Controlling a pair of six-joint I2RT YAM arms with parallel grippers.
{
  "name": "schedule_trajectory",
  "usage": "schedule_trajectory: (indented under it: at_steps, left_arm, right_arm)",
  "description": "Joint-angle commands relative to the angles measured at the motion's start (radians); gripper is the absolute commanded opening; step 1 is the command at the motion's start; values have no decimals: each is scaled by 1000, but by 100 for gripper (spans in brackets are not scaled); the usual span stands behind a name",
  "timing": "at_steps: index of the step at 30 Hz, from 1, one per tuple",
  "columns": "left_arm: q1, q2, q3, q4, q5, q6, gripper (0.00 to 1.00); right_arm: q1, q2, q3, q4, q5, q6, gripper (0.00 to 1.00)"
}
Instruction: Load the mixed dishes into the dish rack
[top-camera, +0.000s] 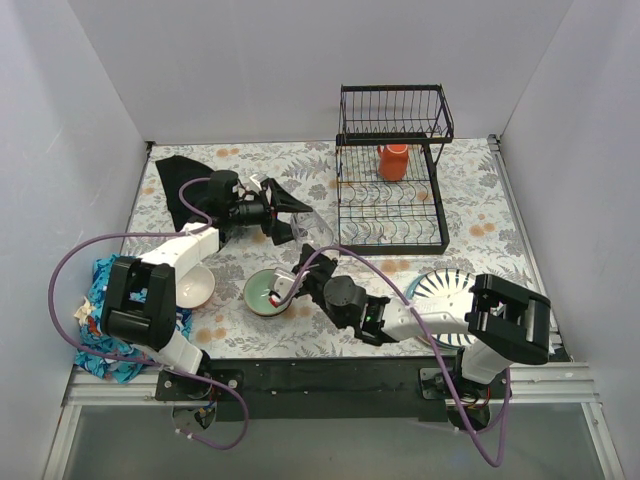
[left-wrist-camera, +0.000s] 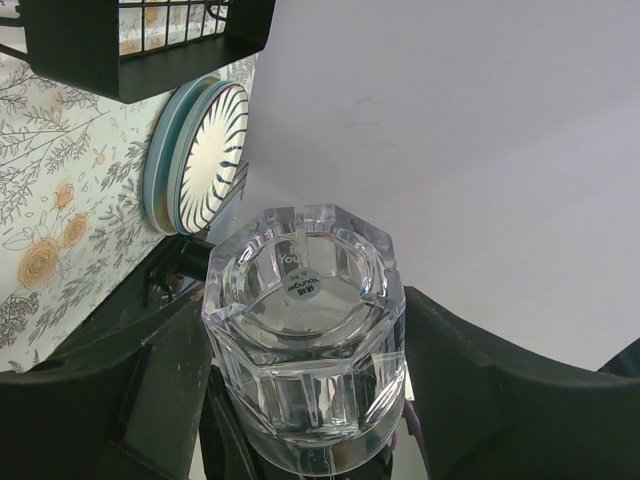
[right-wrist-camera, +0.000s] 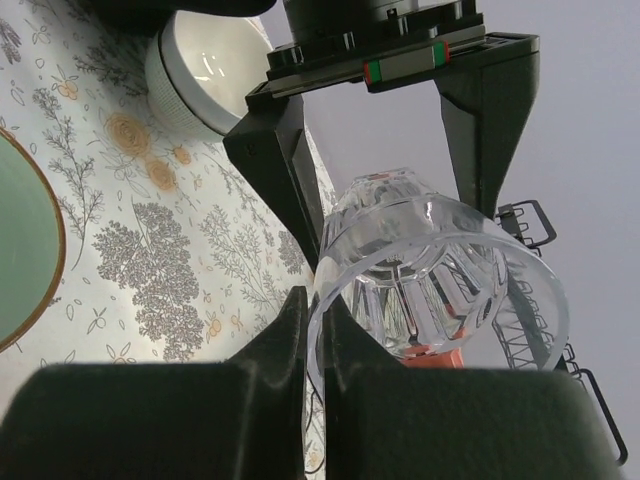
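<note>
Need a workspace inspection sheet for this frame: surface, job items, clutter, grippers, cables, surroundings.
Surface: floral-print table.
Job's things: orange mug in dish rack; green bowl, white bowl, striped plates on table.
Clutter: black cloth, blue patterned cloth at left.
Grippers: right gripper shut on clear glass rim; left gripper holds its base.
Cables: purple cables loop off both arms.
Surroundings: white walls on three sides.

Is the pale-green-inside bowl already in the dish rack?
No: the pale-green-inside bowl sits on the table in front of the dish rack, not inside it.
</note>
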Motion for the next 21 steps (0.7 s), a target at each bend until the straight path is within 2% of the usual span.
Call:
schedule_trajectory:
  at_steps: [1, 2, 3, 4, 6, 7, 10, 11, 14, 16, 17, 18, 19, 20, 21]
  left_arm:
    - [2, -3, 88, 47, 26, -205, 33]
    - [4, 1, 105, 52, 17, -192, 27]
    - [7, 5, 114, 53, 12, -181, 24]
    - [14, 12, 124, 50, 7, -158, 19]
    - [24, 41, 163, 55, -3, -132, 13]
    - [33, 55, 179, 52, -8, -118, 10]
    - [36, 110, 242, 59, -29, -67, 5]
    - [36, 123, 257, 53, -37, -19, 1]
    - [36, 153, 331, -31, -69, 75, 0]
    - [22, 160, 416, -92, -129, 230, 0]
    - [13, 160, 450, -199, -161, 287, 0]
    - [4, 156, 478, -230, -181, 401, 0]
    - [-19, 153, 521, -255, -234, 448, 0]
    - [-34, 146, 535, -293, -264, 501, 0]
    - [-48, 137, 539, -301, -301, 578, 0]
  right_arm:
    - [9, 1, 58, -43, -37, 13, 9]
    - [9, -8, 75, -78, -34, 24, 27]
    - [11, -11, 90, -208, -22, 54, 45]
    - [14, -16, 105, -270, -12, 71, 55]
    - [14, -43, 152, -422, 1, 129, 67]
    - [14, -62, 167, -583, -14, 195, 74]
    - [17, -150, 188, -788, -63, 286, 82]
    - [19, -193, 196, -936, -78, 342, 85]
    - [19, -290, 204, -1143, -115, 432, 88]
    - [8, -345, 195, -1214, -121, 466, 88]
    - [-23, -397, 195, -1284, -124, 493, 88]
    - [-50, -420, 196, -1307, -126, 504, 88]
    - [-87, -462, 207, -1333, -129, 519, 88]
    - [-204, -476, 213, -1352, -141, 532, 88]
    - [-271, -490, 219, -1366, -152, 544, 87]
